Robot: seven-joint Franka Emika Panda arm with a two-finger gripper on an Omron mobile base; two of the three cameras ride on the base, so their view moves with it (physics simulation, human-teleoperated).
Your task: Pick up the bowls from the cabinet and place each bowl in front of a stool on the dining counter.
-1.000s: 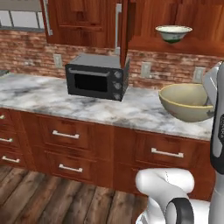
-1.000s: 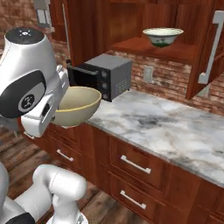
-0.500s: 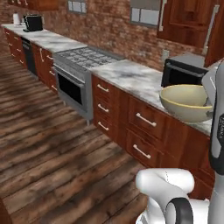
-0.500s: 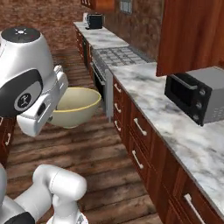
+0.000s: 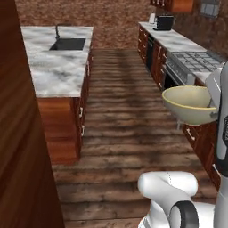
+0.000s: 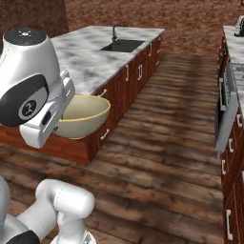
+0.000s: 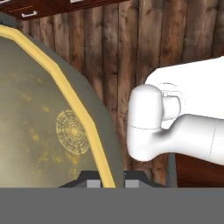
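The dining desk (image 5: 53, 67), its marble top carrying a black sink (image 5: 67, 44), lies ahead and left of the arm across the wooden floor (image 5: 129, 111). The tan bowl (image 5: 189, 104) hangs over that floor, upright, its rim clamped in the narrow pincer (image 7: 111, 180).

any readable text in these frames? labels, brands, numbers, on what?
None readable.
Tan bowl: a round patterned medallion inside, seen in the hand view, no letters.
Dining counter and its black sink: no markings.
Stove and the small dark appliance on the far counter: too small and blurred to show any label.
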